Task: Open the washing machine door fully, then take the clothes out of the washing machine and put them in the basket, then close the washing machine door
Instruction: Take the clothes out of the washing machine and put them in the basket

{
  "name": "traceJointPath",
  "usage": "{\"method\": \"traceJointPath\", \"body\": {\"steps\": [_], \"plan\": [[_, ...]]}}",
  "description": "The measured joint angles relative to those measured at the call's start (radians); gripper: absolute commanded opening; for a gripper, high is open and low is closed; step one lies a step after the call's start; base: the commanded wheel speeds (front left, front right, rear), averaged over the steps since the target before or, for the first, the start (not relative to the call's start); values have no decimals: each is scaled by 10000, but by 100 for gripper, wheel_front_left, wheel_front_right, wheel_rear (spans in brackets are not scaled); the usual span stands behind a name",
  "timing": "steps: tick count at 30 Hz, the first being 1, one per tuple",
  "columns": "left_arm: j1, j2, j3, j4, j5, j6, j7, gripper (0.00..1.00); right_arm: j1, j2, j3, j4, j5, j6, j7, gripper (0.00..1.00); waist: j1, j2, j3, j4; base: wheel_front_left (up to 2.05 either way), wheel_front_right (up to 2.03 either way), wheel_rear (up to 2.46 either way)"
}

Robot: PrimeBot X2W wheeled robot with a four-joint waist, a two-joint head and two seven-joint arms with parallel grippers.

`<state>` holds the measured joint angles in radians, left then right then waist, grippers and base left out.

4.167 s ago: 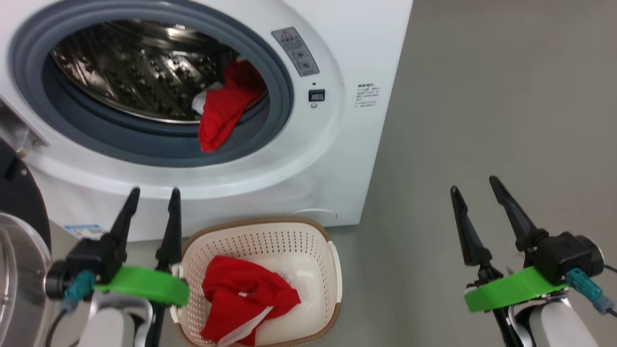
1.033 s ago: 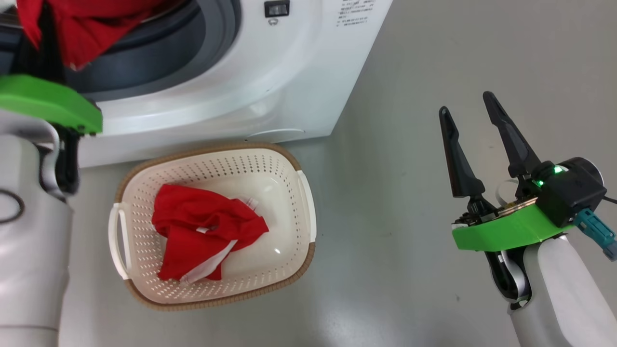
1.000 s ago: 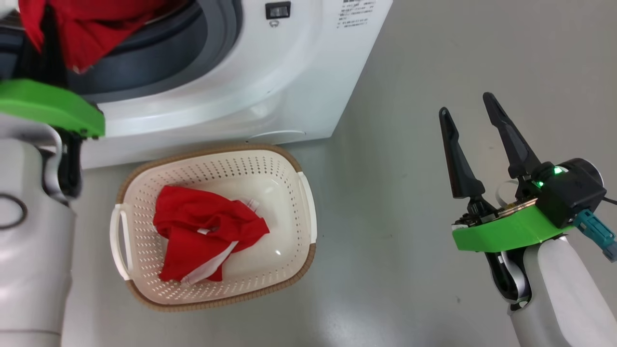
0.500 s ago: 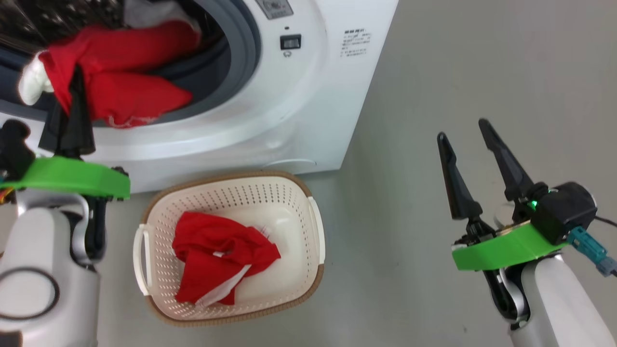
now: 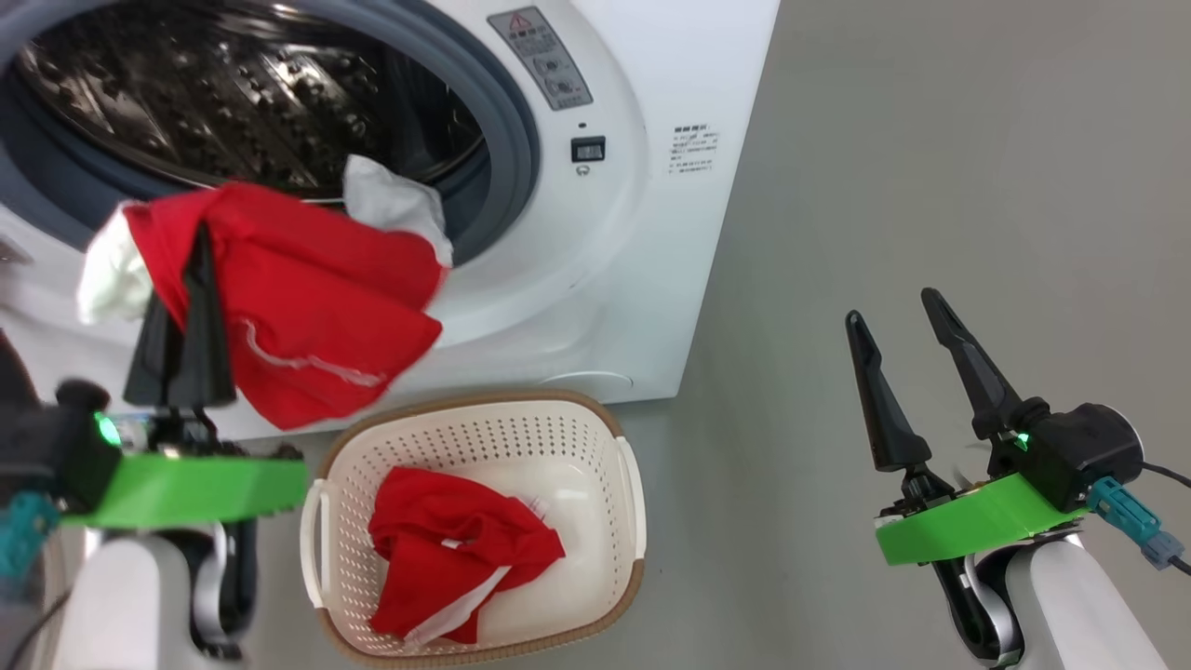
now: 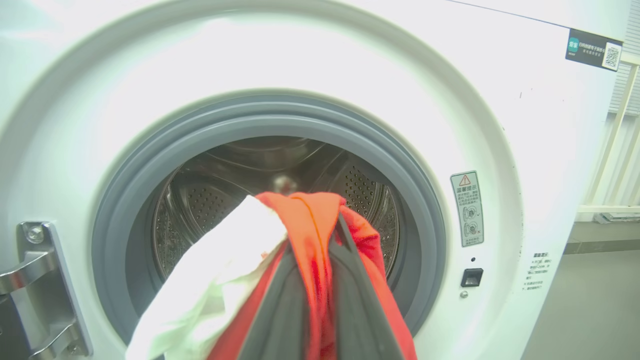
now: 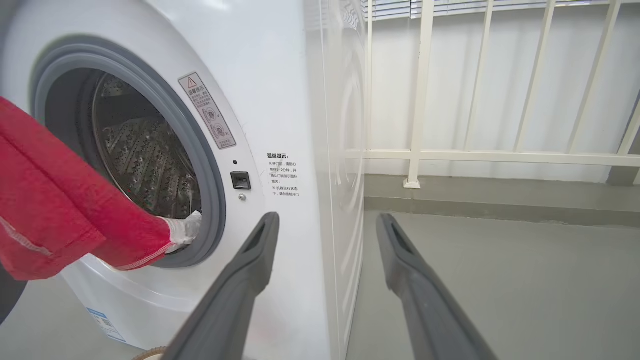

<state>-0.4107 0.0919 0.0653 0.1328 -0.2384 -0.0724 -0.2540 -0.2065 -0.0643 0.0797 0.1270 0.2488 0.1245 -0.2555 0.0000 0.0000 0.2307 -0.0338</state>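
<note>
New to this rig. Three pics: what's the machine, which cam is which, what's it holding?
It is a wheeled robot with two arms, each ending in a gripper with two long dark fingers. The wide picture comes from its head camera, looking down; the other two come from cameras on each wrist, looking along that gripper's fingers.

The left gripper is shut on a red and white garment, lifted in front of the washing machine, whose steel drum stands open. The left wrist view shows that same cloth pinched between the fingers.

The right gripper is open and holds nothing.

On the grey floor stands the basket, with another red garment inside.
</note>
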Motion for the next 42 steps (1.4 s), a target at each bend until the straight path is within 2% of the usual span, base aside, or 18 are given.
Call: {"method": "traceJointPath", "body": {"steps": [7, 14, 19, 29, 42], "plan": [[1123, -234, -257, -1104, 205, 17, -2, 0, 90, 12, 17, -4, 48, 0, 0, 100, 0, 0, -282, 130, 0, 0, 0], [1636, -441, -736, -539, -79, 31, 0, 0, 188, 13, 29, -46, 52, 0, 0, 100, 0, 0, -70, 143, 0, 0, 0], [1373, -462, -1085, 913, -274, 10, 2, 0, 145, 13, 65, -48, 52, -2, 0, 100, 0, 0, 357, 153, 0, 0, 0], [379, -525, -1158, 3210, -497, -180, 2, 0, -293, -19, 188, -161, 63, 0, 0, 100, 0, 0, 1146, 62, 0, 0, 0], [-1758, -612, -2150, 8435, -1244, -433, 263, 0, -718, -190, 364, -288, 69, 0, 0, 100, 0, 0, 1999, 42, 0, 0, 0]]}}
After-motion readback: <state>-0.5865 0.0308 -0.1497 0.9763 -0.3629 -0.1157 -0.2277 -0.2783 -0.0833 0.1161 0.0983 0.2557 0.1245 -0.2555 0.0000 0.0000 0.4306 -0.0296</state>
